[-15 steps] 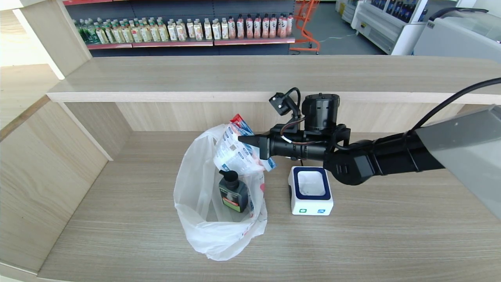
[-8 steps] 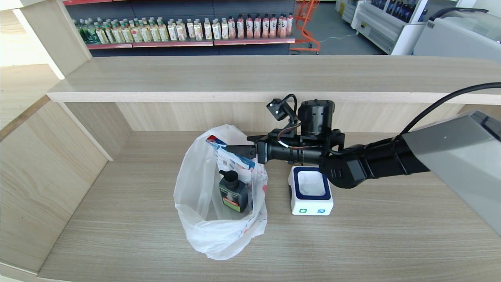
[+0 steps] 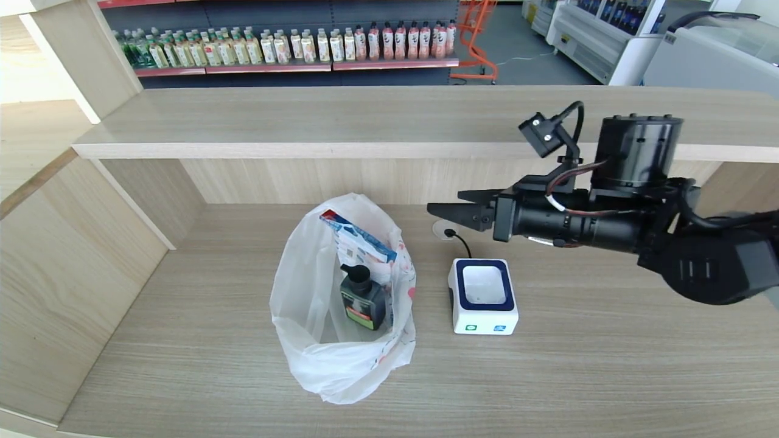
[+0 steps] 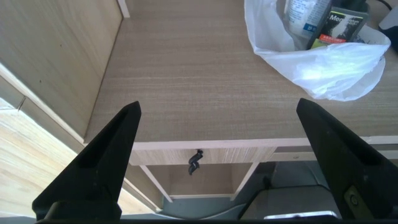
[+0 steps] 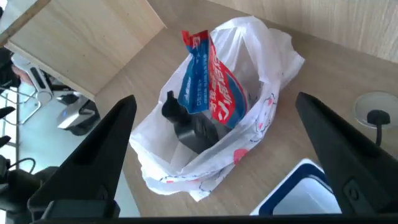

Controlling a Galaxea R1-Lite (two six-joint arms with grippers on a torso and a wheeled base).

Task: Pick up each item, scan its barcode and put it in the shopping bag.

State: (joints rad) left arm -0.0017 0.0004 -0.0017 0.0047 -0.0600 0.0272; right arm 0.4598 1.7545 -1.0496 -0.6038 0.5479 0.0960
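Observation:
A white plastic shopping bag [image 3: 316,340] stands open on the wooden counter. Inside it are a dark pump bottle [image 3: 363,299] and a red-and-blue packet [image 3: 358,238] leaning upright behind it. The right wrist view has the same bag [image 5: 277,68], packet [image 5: 211,81] and bottle [image 5: 186,124] below it. My right gripper [image 3: 451,205] hangs open and empty above the counter, right of the bag and behind the scanner. My left gripper [image 4: 219,109] is open and empty off the counter's front edge, with the bag [image 4: 323,59] far ahead of it.
A white barcode scanner [image 3: 484,296] with a blue-framed window sits right of the bag; its cable runs to a grommet [image 3: 447,231] behind it. A raised ledge [image 3: 365,121] lines the back and a side panel [image 3: 79,243] the left.
The right gripper let go of the packet, which dropped into the bag. The arm then pulled back to the right and rose, away from the bag.

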